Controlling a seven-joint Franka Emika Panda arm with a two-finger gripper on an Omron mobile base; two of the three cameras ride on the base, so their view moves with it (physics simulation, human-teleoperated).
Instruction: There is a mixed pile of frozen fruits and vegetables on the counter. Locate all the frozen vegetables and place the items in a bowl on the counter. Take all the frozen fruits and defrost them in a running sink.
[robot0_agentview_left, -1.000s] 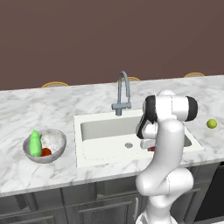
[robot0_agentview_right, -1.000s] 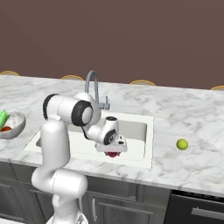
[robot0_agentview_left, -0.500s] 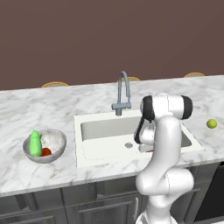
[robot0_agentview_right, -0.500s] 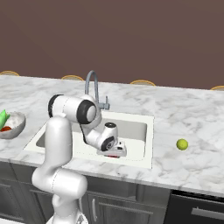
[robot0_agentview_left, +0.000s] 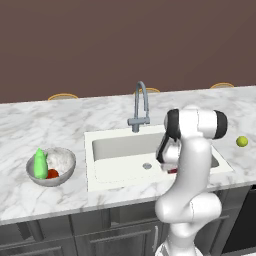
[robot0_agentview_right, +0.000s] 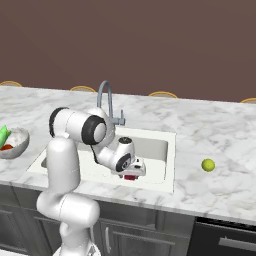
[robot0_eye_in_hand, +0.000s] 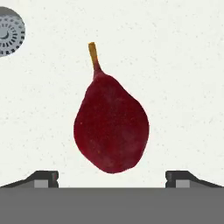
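Note:
The dark red pointed fruit (robot0_eye_in_hand: 111, 131) lies on the white floor of the sink (robot0_agentview_left: 115, 167), stem pointing away from the hand. My gripper (robot0_eye_in_hand: 112, 178) hangs low in the basin right over it, open, with its fingertips (robot0_eye_in_hand: 46, 177) standing wide on either side and touching nothing. In the right base view the fruit (robot0_agentview_right: 130, 177) peeks out under the gripper (robot0_agentview_right: 131, 171). The grey bowl (robot0_agentview_left: 70, 167) on the counter's left holds the green pointed item (robot0_agentview_left: 40, 163) and the red-orange round one (robot0_agentview_left: 52, 173). The yellow-green ball (robot0_agentview_left: 242, 141) sits on the counter right of the sink.
The gooseneck faucet (robot0_agentview_left: 141, 105) rises behind the basin, and the drain (robot0_eye_in_hand: 8, 33) is at the upper left of the hand view. My arm bends down over the sink's right half. Bare marble counter (robot0_agentview_right: 220, 130) lies around the ball.
The hand has dropped lower into the sink with the dark red fruit. Its jaws have spread, and the fruit now lies free on the basin floor.

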